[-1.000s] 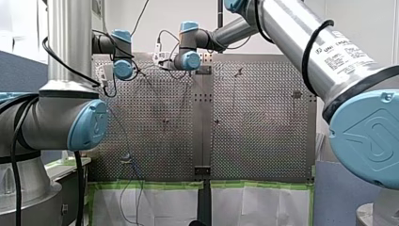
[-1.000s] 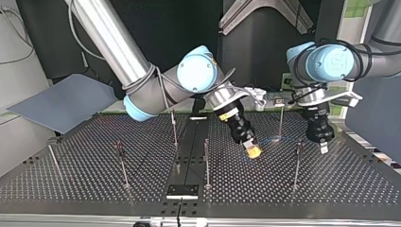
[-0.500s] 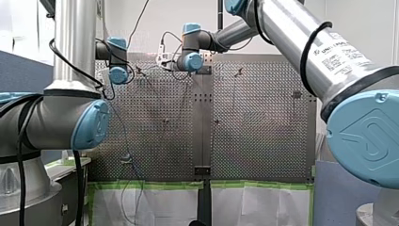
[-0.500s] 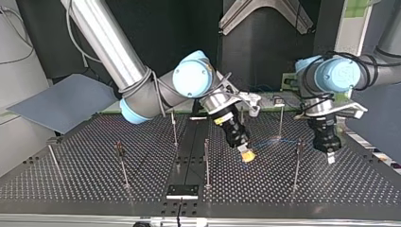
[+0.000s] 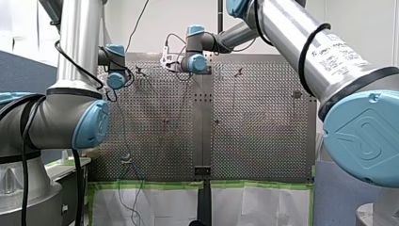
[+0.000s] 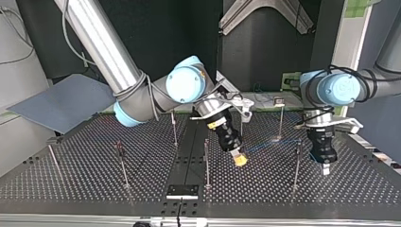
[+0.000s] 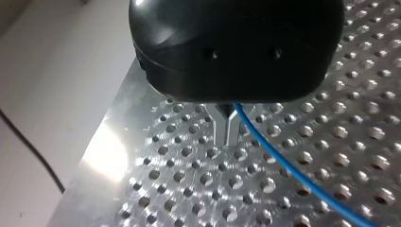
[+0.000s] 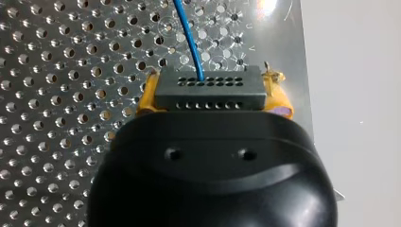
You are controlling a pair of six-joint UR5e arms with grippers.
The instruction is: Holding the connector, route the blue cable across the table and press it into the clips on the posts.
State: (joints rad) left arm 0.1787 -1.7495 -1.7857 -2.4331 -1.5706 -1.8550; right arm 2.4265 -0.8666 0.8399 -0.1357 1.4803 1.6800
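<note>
Blue cable (image 8: 192, 42) runs from the connector (image 8: 208, 96) clamped in my right gripper (image 8: 213, 89); my left gripper (image 7: 226, 136) pinches it.

Thin posts (image 6: 122, 165) stand well apart over the table (image 6: 71, 184), leaving open lanes between them. At the top view's left three posts share a wide stretch, and a grey board (image 6: 61, 101) lies beyond the table's edge. At its right the room is tighter. The cable (image 7: 283, 166) stretches low from the connector (image 8: 208, 90) clamped in my right gripper (image 6: 240, 161) to my left gripper (image 6: 325, 169) and its closed fingers, barring the way between a back post (image 6: 281, 120) and a near post (image 6: 296, 165).
</note>
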